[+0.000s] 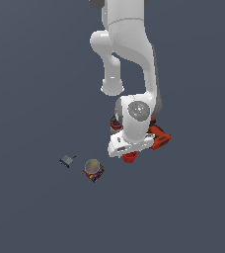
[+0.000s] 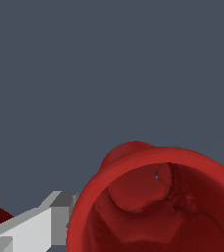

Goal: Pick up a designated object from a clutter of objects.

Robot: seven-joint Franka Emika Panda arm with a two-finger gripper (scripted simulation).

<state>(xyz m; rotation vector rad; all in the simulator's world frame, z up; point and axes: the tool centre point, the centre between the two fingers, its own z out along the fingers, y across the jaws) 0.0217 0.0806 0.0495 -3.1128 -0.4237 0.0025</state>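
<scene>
Small round red cup (image 2: 158,206) fills the lower right of the wrist view; claw (image 1: 129,154) spread unclear, rim slip possible.

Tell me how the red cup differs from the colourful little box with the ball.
The red cup is plain red; the box is multicoloured with a pale ball on top. The cup sits right under the hand, mostly hidden; the box stands apart in full view. Both are small.

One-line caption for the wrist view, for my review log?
Wrist view: open mouth of the red cup fills the lower right of the frame, one pale finger beside its rim.
</scene>
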